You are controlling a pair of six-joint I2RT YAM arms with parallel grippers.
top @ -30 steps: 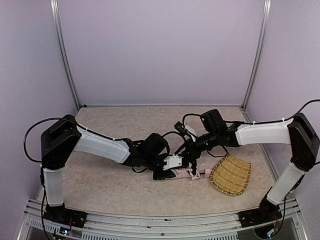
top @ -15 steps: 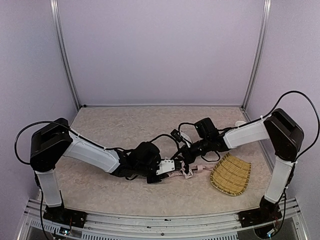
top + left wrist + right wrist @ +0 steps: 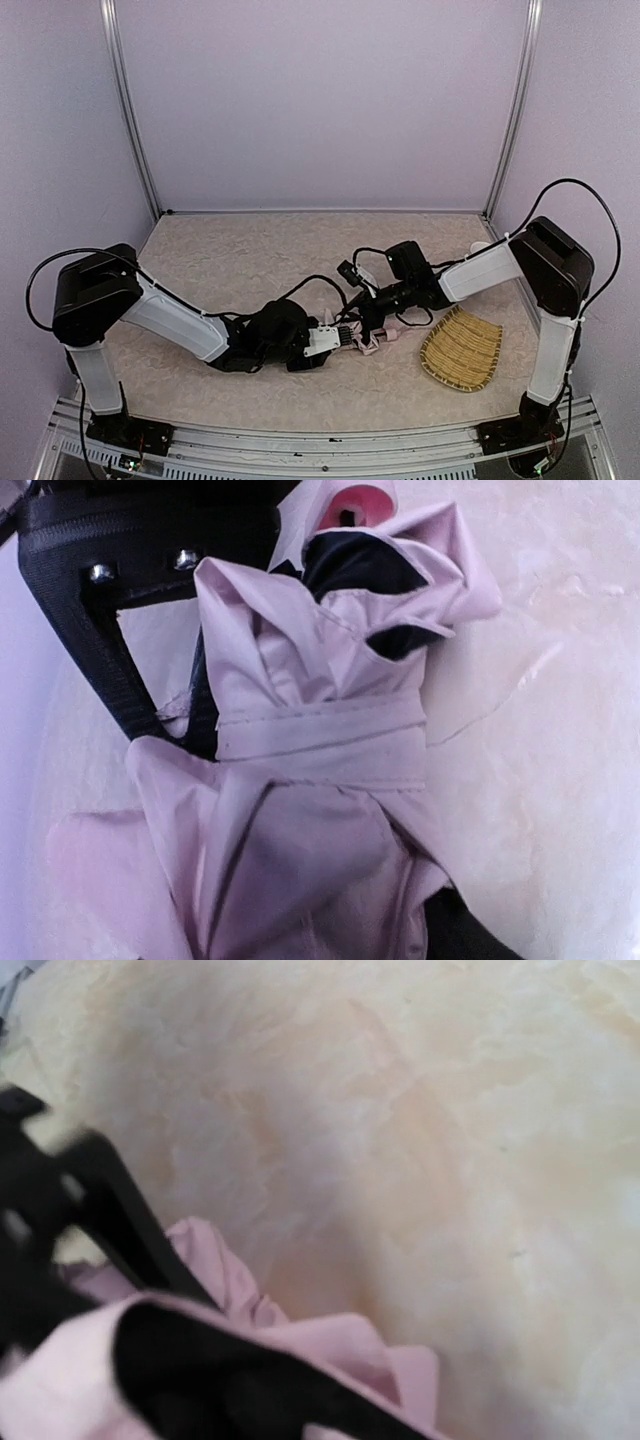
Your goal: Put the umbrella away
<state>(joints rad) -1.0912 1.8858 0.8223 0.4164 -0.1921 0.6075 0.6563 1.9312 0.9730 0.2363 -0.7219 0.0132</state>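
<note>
The umbrella (image 3: 380, 340) lies folded on the table between my two grippers, a bunch of pale pink fabric. In the left wrist view its fabric (image 3: 320, 740) fills the frame, with a sewn strap band, black lining (image 3: 360, 565) and the small pink handle (image 3: 355, 500) at the top. My left gripper (image 3: 335, 337) is opening by the fabric at the umbrella's left end. My right gripper (image 3: 368, 318) is down on the umbrella from the right. Its blurred wrist view shows black fingers (image 3: 250, 1380) closed over pink fabric (image 3: 340, 1345).
A woven straw tray (image 3: 460, 350) lies to the right of the umbrella, near the right arm. Purple walls and metal posts enclose the beige marbled tabletop (image 3: 250, 250). Cables hang from both arms.
Both grippers have moved left with the umbrella between them. The right gripper has come down and the umbrella bundle looks shorter and farther from the tray.
</note>
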